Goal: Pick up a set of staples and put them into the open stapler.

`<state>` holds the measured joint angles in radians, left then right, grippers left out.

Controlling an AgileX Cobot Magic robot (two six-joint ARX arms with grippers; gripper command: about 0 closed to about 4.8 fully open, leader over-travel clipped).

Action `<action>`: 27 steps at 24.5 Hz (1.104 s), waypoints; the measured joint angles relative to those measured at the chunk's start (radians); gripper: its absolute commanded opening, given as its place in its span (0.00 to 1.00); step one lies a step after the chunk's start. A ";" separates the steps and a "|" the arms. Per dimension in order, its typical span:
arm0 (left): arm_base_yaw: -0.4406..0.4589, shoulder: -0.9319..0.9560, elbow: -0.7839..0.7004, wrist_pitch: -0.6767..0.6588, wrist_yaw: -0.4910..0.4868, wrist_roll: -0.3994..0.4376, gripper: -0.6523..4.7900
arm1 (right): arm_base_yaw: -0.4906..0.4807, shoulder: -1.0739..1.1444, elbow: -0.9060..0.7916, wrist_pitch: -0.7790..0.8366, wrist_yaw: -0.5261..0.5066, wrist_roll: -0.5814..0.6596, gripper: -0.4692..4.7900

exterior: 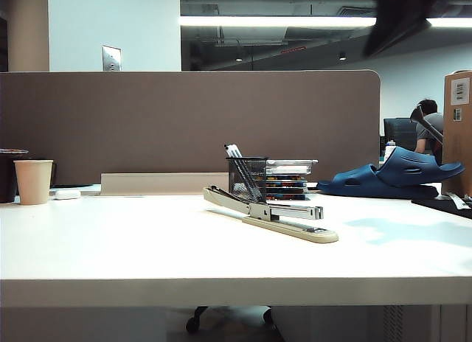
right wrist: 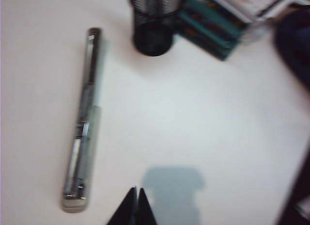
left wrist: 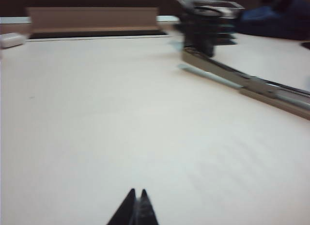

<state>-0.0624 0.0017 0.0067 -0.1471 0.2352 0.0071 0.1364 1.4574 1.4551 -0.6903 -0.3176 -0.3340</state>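
**Stapler lies open on the table, both grippers closed and empty**

We see the stapler lying long, its axis slanting from the pen cup toward the table's front right. Bare tabletop surrounds it. Left gripper and right gripper hover with fingertips together, holding nothing.

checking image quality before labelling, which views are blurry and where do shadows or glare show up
Exterior view: sharp on the stapler, glaring ceiling strip light, dark smear top right. Left wrist view: soft throughout, stapler and pen cup smeared; left gripper shut above the table. Right wrist view: mildly blurred, a bluish shadow on the table beside the shut right gripper.
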 measured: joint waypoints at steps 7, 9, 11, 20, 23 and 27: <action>0.000 0.000 0.000 -0.004 -0.109 0.000 0.11 | -0.171 -0.206 -0.003 -0.024 0.072 0.049 0.07; 0.000 0.000 0.000 -0.006 -0.121 0.000 0.11 | -0.225 -0.272 -0.019 -0.014 0.079 0.098 0.07; 0.000 0.000 0.000 -0.007 -0.123 0.000 0.11 | -0.262 -0.348 -0.075 -0.010 0.079 0.124 0.07; 0.000 0.000 0.000 -0.014 -0.123 0.000 0.11 | -0.211 -0.722 -0.479 0.096 0.059 0.229 0.07; 0.000 0.000 0.000 -0.016 -0.123 0.000 0.11 | -0.178 -0.806 -0.569 0.108 0.056 0.232 0.07; 0.000 0.000 0.000 -0.016 -0.122 -0.002 0.11 | -0.179 -0.942 -0.716 0.110 0.082 0.233 0.07</action>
<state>-0.0624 0.0021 0.0067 -0.1631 0.1131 0.0051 -0.0429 0.5156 0.7391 -0.5804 -0.2359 -0.1009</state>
